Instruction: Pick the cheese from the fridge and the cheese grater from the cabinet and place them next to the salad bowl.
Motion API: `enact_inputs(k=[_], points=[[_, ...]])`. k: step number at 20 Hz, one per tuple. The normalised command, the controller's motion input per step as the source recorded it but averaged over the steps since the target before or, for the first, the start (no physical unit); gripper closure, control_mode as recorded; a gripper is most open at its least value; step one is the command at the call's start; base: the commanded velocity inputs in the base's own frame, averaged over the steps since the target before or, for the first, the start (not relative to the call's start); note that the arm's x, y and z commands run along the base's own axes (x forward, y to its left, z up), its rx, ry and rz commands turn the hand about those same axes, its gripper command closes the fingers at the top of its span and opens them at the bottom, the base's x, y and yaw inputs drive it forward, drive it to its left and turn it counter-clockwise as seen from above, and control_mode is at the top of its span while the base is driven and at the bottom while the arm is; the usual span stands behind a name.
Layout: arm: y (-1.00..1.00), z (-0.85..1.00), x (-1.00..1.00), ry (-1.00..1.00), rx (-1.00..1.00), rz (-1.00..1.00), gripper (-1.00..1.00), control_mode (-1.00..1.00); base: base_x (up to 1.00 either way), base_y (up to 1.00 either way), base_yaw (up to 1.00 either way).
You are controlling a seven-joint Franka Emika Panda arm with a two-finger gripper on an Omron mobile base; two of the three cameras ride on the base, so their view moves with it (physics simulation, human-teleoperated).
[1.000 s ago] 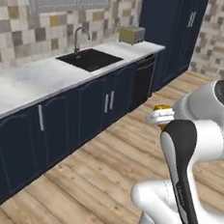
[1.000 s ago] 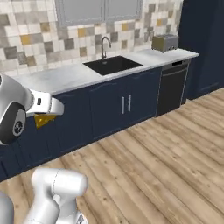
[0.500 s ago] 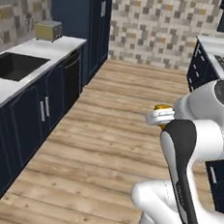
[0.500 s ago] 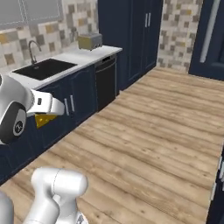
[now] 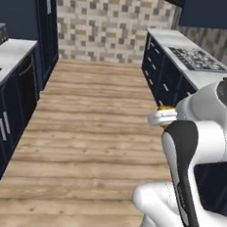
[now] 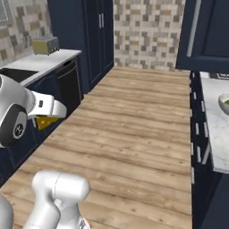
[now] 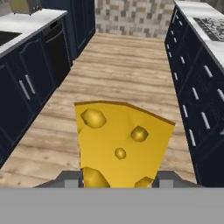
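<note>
My jaws pinch the cheese (image 7: 120, 146) by its lower edge, wedge carried high over the wood floor (image 7: 118, 65) so it clears cabinets while heading toward the salad bowl (image 6: 224, 103) on the right-hand table (image 6: 214, 129).

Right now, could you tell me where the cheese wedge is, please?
The cheese wedge is clamped in the gripper, held in the air over the wooden floor in the aisle between the two navy counter runs, at the centre of the hand view.

Kitchen: navy cabinets (image 6: 100, 36), tiled backsplash (image 5: 110, 19), stovetop (image 5: 197, 58), toaster (image 6: 45, 45).
</note>
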Motion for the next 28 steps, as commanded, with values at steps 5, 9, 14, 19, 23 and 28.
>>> enact_inputs(k=[5,9,14,19,23,28], points=[[0.0,0.0,0.0,0.0,0.0,0.0,1.0,1.0,0.77,0.38,-0.12],[0.0,0.0,0.0,0.0,0.0,0.0,1.0,1.0,0.93,0.24,0.0],[0.0,0.0,0.0,0.0,0.0,0.0,1.0,1.0,0.94,0.15,0.0],[0.0,0.0,0.0,0.0,0.0,0.0,1.0,1.0,0.94,0.09,0.0],[0.0,0.0,0.0,0.0,0.0,0.0,1.0,1.0,0.77,0.2,-0.24],[0.0,0.0,0.0,0.0,0.0,0.0,1.0,1.0,0.47,0.25,-0.56]])
